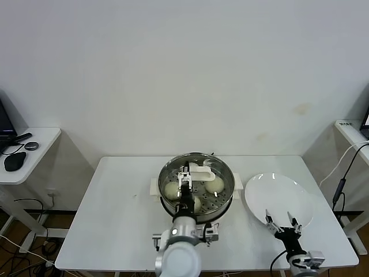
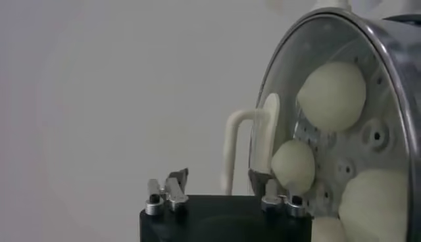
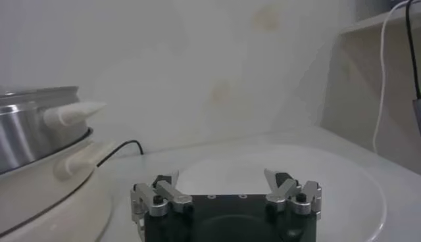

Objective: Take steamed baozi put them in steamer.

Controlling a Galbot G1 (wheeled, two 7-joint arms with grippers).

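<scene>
I see baozi resting on the perforated tray inside the steamer, under its glass lid. My left gripper hovers over the steamer, jaws apart. Right gripper, jaws apart, hangs over the white plate beside the steamer.

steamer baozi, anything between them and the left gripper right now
Yes: the glass lid lies over the steamer, between the open left gripper above it and the baozi on the tray inside.
</scene>
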